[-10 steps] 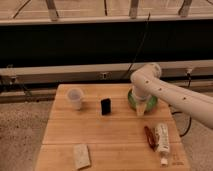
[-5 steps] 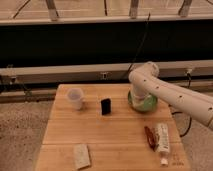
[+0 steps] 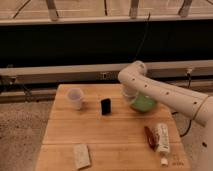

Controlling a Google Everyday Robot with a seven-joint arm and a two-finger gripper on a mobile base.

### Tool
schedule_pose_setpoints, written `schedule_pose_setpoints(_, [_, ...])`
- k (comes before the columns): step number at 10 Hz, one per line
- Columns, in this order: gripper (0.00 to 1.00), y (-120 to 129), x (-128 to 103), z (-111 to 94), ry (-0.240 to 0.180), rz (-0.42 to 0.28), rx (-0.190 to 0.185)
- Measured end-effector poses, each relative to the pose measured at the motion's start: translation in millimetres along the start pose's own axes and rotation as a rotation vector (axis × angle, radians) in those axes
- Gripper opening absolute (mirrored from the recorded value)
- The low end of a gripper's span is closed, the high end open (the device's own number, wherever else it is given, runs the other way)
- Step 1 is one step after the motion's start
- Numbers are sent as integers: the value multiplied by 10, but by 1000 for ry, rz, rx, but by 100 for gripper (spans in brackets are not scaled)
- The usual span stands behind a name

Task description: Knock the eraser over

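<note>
The eraser (image 3: 106,106), a small black block, stands upright near the middle of the wooden table (image 3: 115,132). My white arm reaches in from the right and bends down at the table's back. Its gripper (image 3: 129,94) hangs low over the left rim of a green bowl (image 3: 145,104), a short way right of the eraser and not touching it. The gripper is shut, and I see nothing held in it.
A translucent cup (image 3: 75,98) stands left of the eraser. A pale flat pad (image 3: 81,156) lies at the front left. A white tube (image 3: 162,139) and a reddish-brown item (image 3: 149,136) lie at the front right. A dark wall with rails runs behind the table.
The arm has swung left, bringing the gripper closer to the eraser. The eraser still stands where it was.
</note>
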Motion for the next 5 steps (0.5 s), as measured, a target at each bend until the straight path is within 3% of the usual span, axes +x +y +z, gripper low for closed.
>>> schedule_pose_setpoints(3, [1, -37, 29, 31, -1, -21, -3])
schedule_pose_setpoints(5, [1, -130, -163, 39, -8, -51, 1])
